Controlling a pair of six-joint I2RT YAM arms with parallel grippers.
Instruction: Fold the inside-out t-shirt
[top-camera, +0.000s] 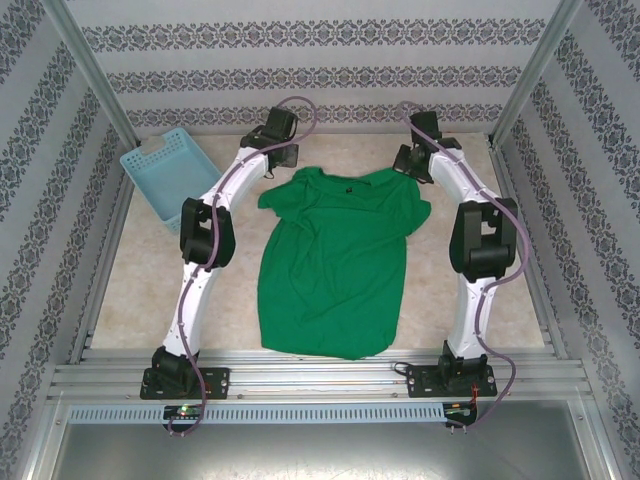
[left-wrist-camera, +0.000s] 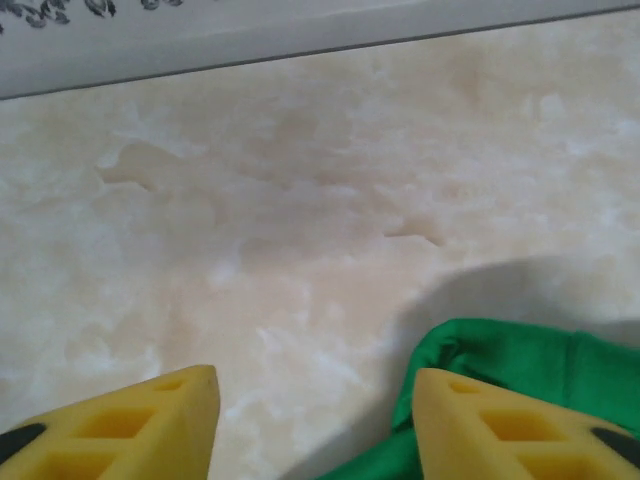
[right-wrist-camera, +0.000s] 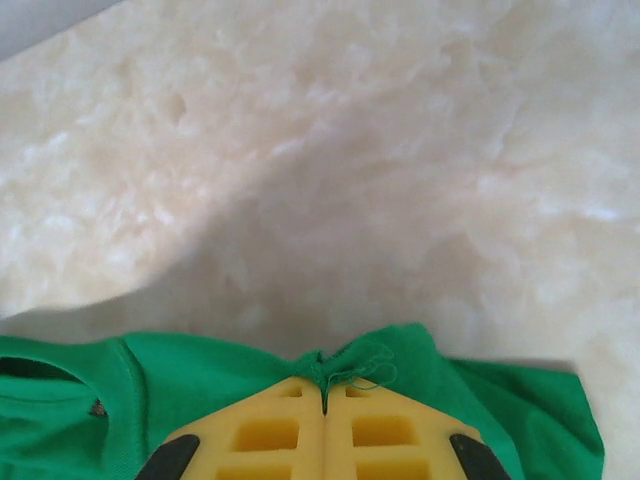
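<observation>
The inside-out t-shirt (top-camera: 330, 270) lies flat on the bench (top-camera: 150, 280) between the 2 arms. Its long axis runs from 12 o'clock to 6 o'clock, with the collar at the far 12 o'clock end and the hem close to the arm bases.

The right gripper (top-camera: 408, 165) sits at the shirt's 1 o'clock shoulder. From its wrist camera, the right gripper (right-wrist-camera: 323, 385) has its jaws pressed together on a small pinch of green cloth at the seam.

The left gripper (top-camera: 271, 162) stands at the 11 o'clock shoulder. In its own view, the left gripper (left-wrist-camera: 315, 375) has its jaws apart with mostly bare bench between them. The rolled green edge of the shirt (left-wrist-camera: 520, 365) lies off toward 3 o'clock, beneath and beyond 1 finger, with part of it showing in the gap.

I judge that this offset decides the next move. The left gripper looks to need a shift toward 3 o'clock to get cloth between its jaws before both shoulders can travel toward 6 o'clock along the shirt's length. A light blue basket (top-camera: 170, 180) rests at 10 o'clock, well apart from the shirt.
</observation>
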